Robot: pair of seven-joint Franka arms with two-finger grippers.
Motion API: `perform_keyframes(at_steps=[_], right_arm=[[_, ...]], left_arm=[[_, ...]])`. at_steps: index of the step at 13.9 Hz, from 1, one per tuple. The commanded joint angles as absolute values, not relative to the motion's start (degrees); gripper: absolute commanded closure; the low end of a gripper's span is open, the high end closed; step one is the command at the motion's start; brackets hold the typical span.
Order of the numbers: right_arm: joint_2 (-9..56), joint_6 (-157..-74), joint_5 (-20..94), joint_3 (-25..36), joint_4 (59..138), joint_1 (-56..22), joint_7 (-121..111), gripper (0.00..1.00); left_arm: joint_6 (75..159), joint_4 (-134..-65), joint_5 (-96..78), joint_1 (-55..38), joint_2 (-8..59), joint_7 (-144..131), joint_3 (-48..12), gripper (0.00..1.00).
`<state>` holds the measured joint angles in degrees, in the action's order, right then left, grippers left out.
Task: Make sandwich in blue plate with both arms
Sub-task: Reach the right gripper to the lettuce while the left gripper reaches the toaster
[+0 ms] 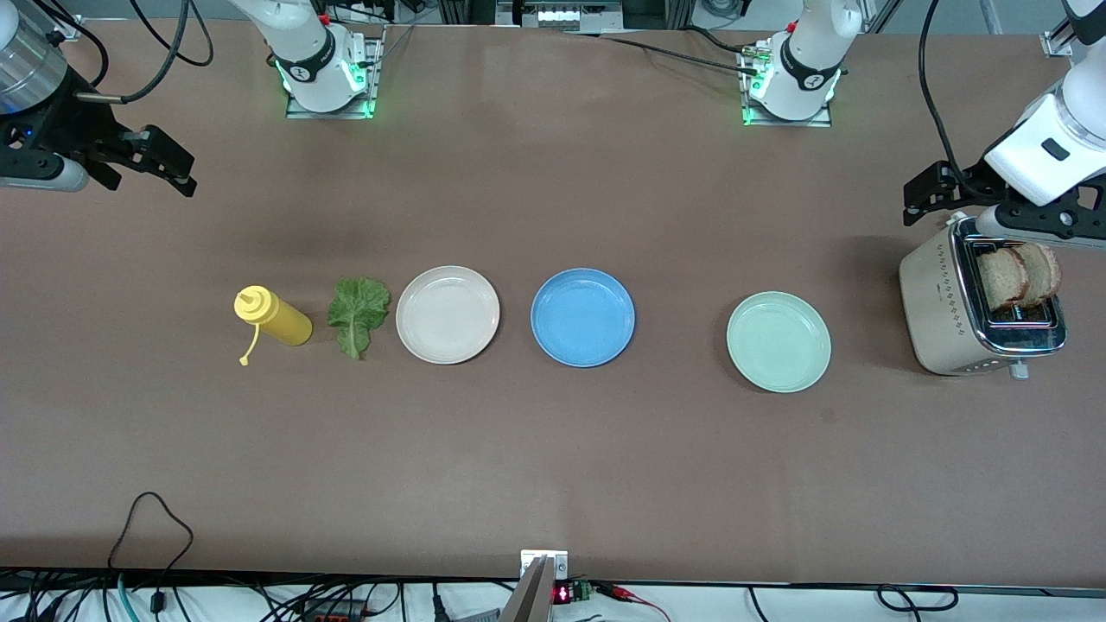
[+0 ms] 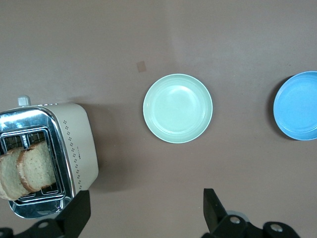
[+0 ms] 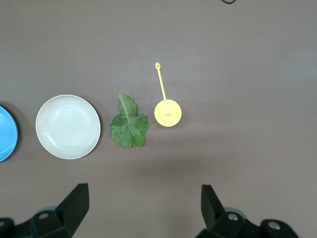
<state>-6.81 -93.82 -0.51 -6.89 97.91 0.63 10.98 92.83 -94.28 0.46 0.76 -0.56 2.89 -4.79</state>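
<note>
The blue plate [image 1: 582, 316] [image 2: 299, 105] [image 3: 5, 133] lies bare at mid-table. The sandwich's parts lie apart. Two tan bread slices [image 1: 1020, 275] [image 2: 27, 168] stand in the toaster's slots at the left arm's end. A crinkled green lettuce leaf [image 1: 358, 313] [image 3: 129, 126] lies flat on the table toward the right arm's end. My left gripper [image 1: 929, 206] [image 2: 146, 198] hangs open over the table next to the toaster, holding nothing. Over the table at the right arm's end, my right gripper [image 1: 177, 173] [image 3: 143, 196] is open with nothing in it.
A beige-white plate [image 1: 447, 314] [image 3: 68, 126] sits between the lettuce and the blue plate. A mint-green plate [image 1: 778, 341] [image 2: 177, 108] lies between the blue plate and the cream toaster [image 1: 946, 311] [image 2: 74, 144]. A yellow squeeze bottle [image 1: 275, 318] [image 3: 168, 112] stands beside the lettuce.
</note>
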Motion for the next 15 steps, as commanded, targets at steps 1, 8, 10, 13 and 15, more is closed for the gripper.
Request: perform_keyframes(at_steps=[1,8,10,13,15], right_arm=[[-9.84,-94.92,-1.05,-7.03,101.33,0.97,11.69,0.0],[-9.15,-94.93,-1.05,-7.03,101.87,0.88,11.16,0.0],[-7.83,-95.79,-1.05,-7.21,104.05,0.36,11.25,0.0],[-3.0,-98.51,-0.97,-7.29,104.33,-3.07,11.69,0.0],[0.42,-101.41,-0.97,-7.21,104.5,-5.44,11.78,0.0]], left_arm=[[92.28,-94.92,1.76,0.88,-1.58,2.64,-4.92,0.0],[91.67,-94.92,1.76,0.97,-1.49,2.72,-5.01,0.0],[91.58,-94.92,1.76,0.97,-1.32,2.29,-4.92,0.0],[89.75,-94.83,1.76,0.88,-0.44,2.46,-4.92,0.0],[88.68,-94.75,1.76,0.88,1.74,2.29,-4.66,0.0]])
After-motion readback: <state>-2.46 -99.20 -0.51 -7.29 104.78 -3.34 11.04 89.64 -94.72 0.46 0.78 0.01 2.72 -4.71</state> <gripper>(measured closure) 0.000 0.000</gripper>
